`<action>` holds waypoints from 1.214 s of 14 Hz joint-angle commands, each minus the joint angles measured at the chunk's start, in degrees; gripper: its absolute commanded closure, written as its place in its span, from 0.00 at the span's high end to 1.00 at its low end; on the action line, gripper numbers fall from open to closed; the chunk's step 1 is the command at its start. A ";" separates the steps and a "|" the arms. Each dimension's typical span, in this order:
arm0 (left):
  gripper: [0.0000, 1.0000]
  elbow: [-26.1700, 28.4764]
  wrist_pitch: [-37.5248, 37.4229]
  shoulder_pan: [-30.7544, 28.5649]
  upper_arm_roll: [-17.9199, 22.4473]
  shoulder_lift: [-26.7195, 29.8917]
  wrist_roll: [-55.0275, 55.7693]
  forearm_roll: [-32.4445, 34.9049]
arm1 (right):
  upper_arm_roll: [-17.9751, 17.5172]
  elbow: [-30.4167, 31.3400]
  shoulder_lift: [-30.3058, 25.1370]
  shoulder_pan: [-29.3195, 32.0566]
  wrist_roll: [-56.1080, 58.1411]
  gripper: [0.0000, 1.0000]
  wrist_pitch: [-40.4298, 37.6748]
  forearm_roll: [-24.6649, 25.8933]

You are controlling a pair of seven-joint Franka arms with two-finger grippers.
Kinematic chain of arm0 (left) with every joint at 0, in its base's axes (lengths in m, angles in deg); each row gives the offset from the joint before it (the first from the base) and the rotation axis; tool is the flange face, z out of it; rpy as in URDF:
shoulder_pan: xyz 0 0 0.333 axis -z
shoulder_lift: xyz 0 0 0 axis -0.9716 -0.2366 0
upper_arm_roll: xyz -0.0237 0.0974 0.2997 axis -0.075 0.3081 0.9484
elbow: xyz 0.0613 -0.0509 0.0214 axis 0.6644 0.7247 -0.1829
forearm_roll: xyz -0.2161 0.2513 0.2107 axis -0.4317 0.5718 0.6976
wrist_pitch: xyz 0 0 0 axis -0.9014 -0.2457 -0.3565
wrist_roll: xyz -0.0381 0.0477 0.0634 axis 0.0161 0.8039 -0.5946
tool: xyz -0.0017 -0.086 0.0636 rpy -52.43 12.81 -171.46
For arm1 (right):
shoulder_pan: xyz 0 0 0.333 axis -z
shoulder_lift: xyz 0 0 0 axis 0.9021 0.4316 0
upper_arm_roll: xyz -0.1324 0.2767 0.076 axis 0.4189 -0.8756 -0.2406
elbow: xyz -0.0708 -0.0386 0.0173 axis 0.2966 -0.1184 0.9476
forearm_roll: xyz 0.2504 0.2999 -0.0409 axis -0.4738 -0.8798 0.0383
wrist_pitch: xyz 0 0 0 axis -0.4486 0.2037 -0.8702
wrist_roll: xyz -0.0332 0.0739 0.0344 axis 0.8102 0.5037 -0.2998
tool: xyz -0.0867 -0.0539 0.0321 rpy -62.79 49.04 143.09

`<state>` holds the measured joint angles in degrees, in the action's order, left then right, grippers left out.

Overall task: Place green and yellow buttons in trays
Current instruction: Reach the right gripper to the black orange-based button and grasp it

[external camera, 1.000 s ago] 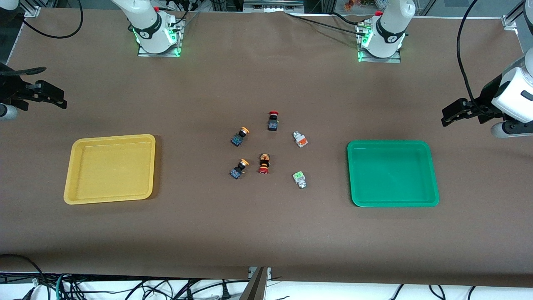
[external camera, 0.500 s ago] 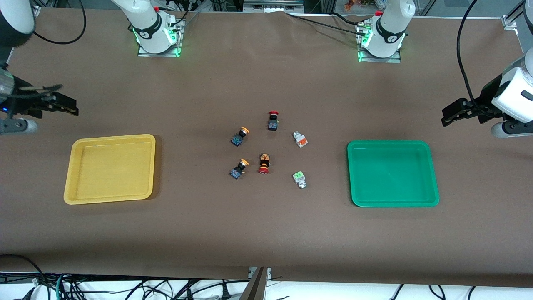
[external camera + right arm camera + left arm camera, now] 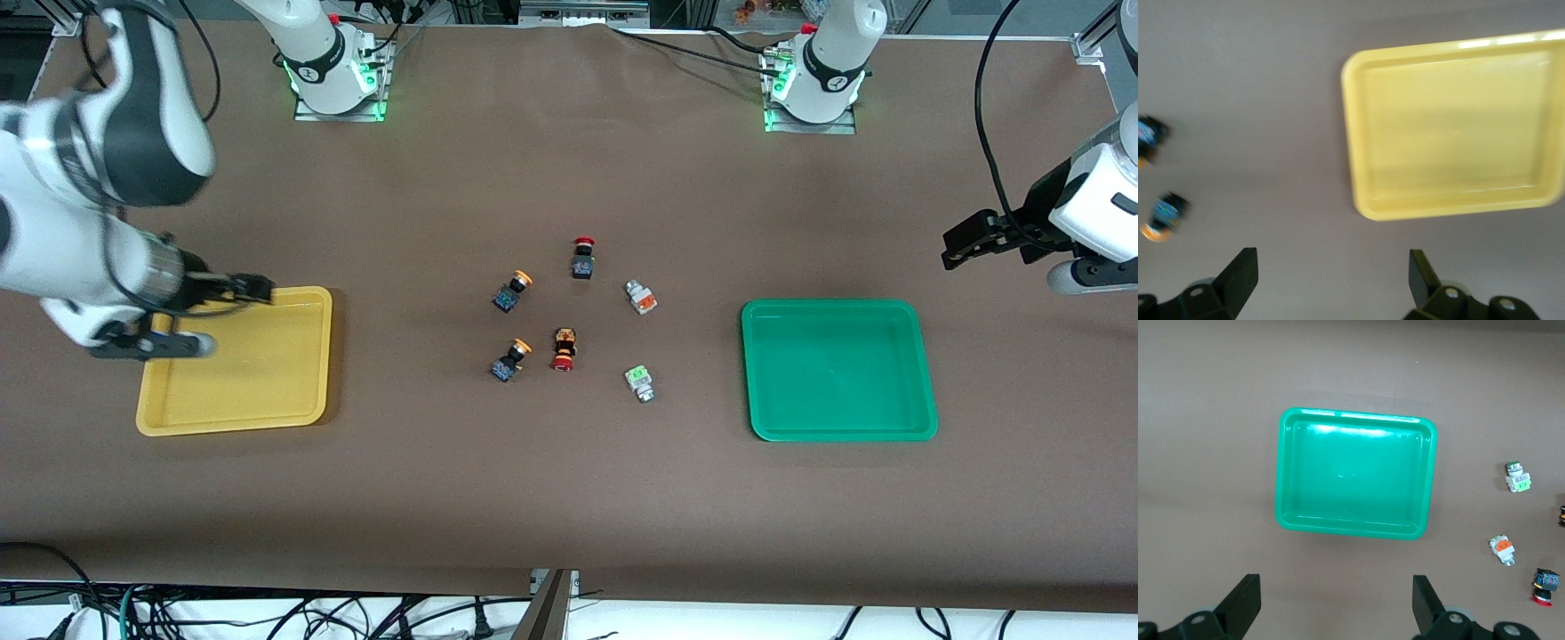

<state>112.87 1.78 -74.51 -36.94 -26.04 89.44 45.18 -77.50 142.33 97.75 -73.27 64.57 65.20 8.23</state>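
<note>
The yellow tray and green tray are both empty. Between them lie two yellow-capped buttons, a silver-white button with an orange face and one with a green face. My right gripper is open and empty, in the air by the yellow tray's rim. Its wrist view shows the gripper, the tray and both yellow-capped buttons. My left gripper waits open and empty beside the green tray; its wrist view shows the gripper and the tray.
A red-capped button with a black-blue body and a red-capped one with an orange-black body lie among the task's buttons. The arm bases stand along the table's edge farthest from the front camera.
My right arm has swung in from the table's end and brought its gripper to the yellow tray. The left arm and all buttons have not moved.
</note>
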 commanded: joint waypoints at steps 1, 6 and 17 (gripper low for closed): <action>1.00 -2.22 -1.36 0.04 0.05 -1.06 -1.05 -0.12 | 0.18 -0.78 5.56 -3.53 -8.93 1.00 6.09 -2.82; 1.00 -2.13 -1.27 0.04 0.05 -1.06 -1.05 -0.12 | 0.18 -0.78 13.29 -16.09 -32.56 1.00 18.13 -2.65; 1.00 -2.22 -1.27 0.13 0.14 -1.41 -1.05 -0.12 | 0.44 2.55 22.02 -28.16 -49.13 1.00 28.53 -1.86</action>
<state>112.84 1.78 -74.52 -36.94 -26.49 89.44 45.18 -77.69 142.80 120.93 -100.63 16.33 93.50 5.98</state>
